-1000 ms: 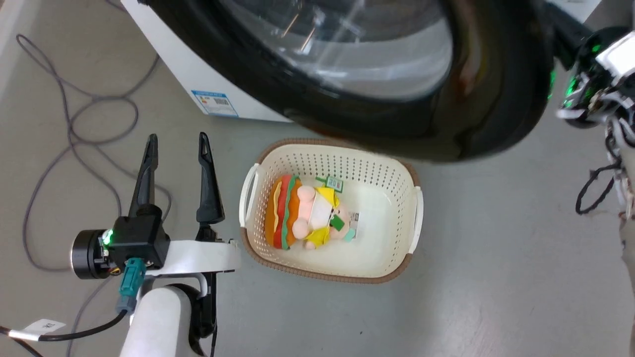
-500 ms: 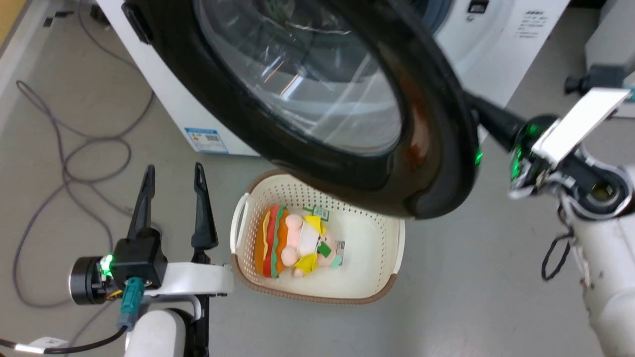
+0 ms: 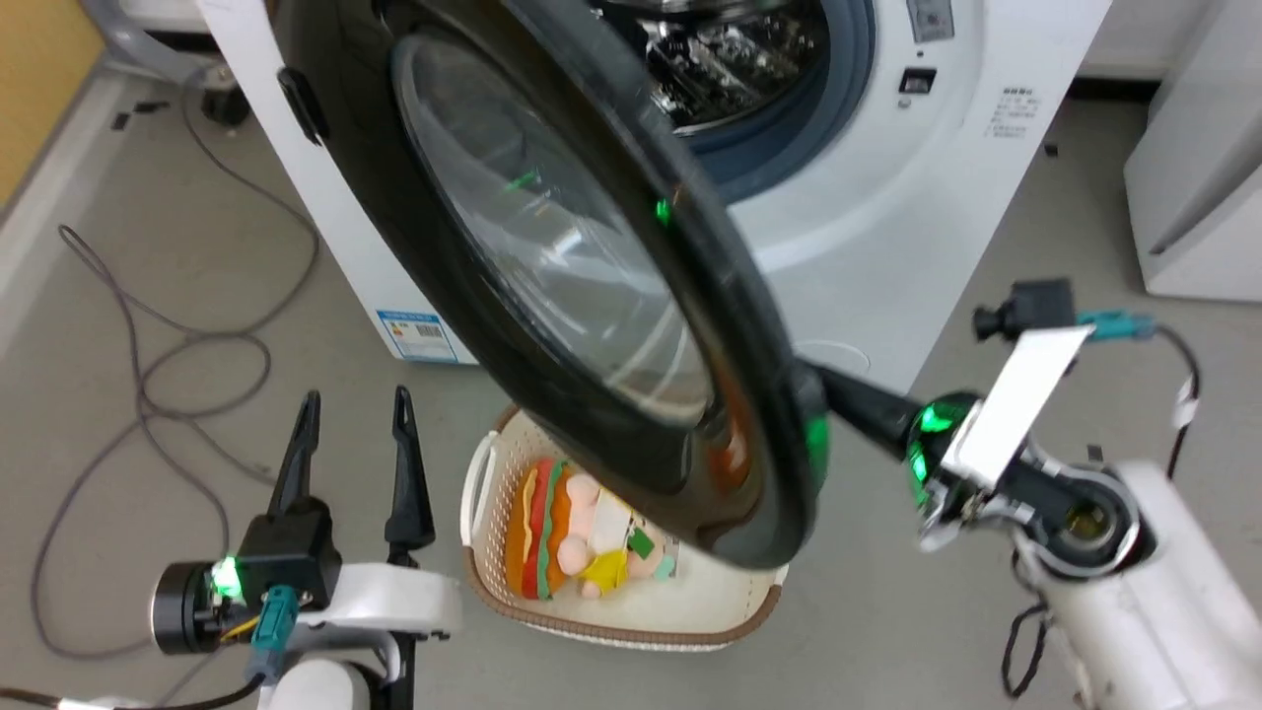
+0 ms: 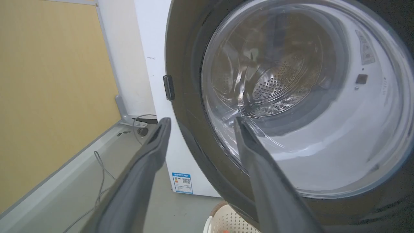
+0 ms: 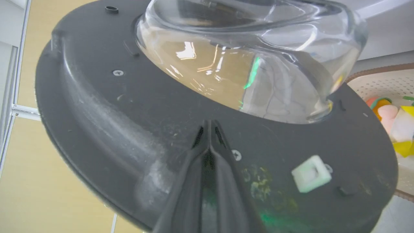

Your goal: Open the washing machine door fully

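Note:
The washing machine (image 3: 887,197) stands ahead, its steel drum (image 3: 710,49) exposed. The washing machine door (image 3: 749,463) is a glossy black disc with a clear glass bowl, swung out from the front on its left-side hinge. In the right wrist view, my right gripper (image 5: 209,122) is shut with its tips pressed on the door's (image 5: 97,106) dark inner face, just below the glass. In the head view, its fingers (image 3: 858,406) reach the door's free edge from the right. My left gripper (image 3: 350,414) stands open at the lower left, holding nothing. It points at the door's outer face (image 4: 187,97) without touching it.
A cream laundry basket (image 3: 611,631) holding a burger plush toy (image 3: 562,532) sits on the floor, partly under the door's lower edge. Grey cables (image 3: 148,345) loop across the floor at the left. Another white appliance (image 3: 1203,197) stands at the right. A yellow wall (image 4: 48,81) lies left of the machine.
The head camera has tilted up, bringing the machine's front and drum into view. The door has swung further from the front and looks more edge-on, the shut right gripper following it. The left gripper stays open.

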Tool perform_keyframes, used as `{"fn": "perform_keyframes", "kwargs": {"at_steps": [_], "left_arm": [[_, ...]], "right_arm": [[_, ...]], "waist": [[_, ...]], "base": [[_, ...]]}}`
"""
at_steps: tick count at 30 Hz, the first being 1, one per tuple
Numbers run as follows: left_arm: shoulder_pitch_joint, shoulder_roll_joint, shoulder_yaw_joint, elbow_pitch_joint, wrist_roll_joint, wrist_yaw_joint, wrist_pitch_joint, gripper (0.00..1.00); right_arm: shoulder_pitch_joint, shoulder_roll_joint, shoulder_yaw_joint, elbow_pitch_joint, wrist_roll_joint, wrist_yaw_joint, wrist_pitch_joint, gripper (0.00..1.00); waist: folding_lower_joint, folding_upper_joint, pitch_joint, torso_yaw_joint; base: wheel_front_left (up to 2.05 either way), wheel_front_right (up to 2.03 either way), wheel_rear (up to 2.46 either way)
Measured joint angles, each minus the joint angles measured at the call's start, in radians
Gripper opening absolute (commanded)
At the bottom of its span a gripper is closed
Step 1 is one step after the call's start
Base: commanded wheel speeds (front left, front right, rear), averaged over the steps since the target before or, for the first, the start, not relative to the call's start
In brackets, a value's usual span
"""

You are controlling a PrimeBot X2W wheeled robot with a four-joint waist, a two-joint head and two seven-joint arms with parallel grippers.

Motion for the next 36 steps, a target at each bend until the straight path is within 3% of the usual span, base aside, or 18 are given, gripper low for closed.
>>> {"fn": "perform_keyframes", "kwargs": {"at_steps": [9, 25, 31, 36], "left_arm": [[0.057, 0.0, 0.022, 0.029, 0.007, -0.026, 0.0, 1.0], [0.101, 0.0, 0.034, 0.044, 0.014, -0.042, 0.0, 1.0], [0.129, 0.0, 0.048, 0.043, 0.014, -0.042, 0.0, 1.0], [0.133, 0.0, 0.051, 0.04, 0.014, -0.042, 0.0, 1.0]], "right_arm": [[0.128, 0.057, 0.071, -0.104, 0.014, 0.0, 0.011, 0.0], [0.264, 0.107, 0.167, -0.152, 0.023, 0.0, 0.011, 0.0], [0.29, 0.103, 0.13, -0.185, -0.008, 0.0, -0.079, 0.0], [0.291, 0.066, 0.068, -0.232, -0.151, 0.0, -0.32, 0.0]], "waist": [[-0.0001, 0.0001, -0.063, 0.018], [0.0, 0.0, -0.136, 0.038], [-0.0001, 0.0001, -0.161, 0.016], [0.0, 0.0, -0.171, 0.002]], "base": [[0.0, 0.0, 0.0], [0.0, 0.0, 0.0], [0.0, 0.0, 0.0], [0.0, 0.0, 0.0]]}}
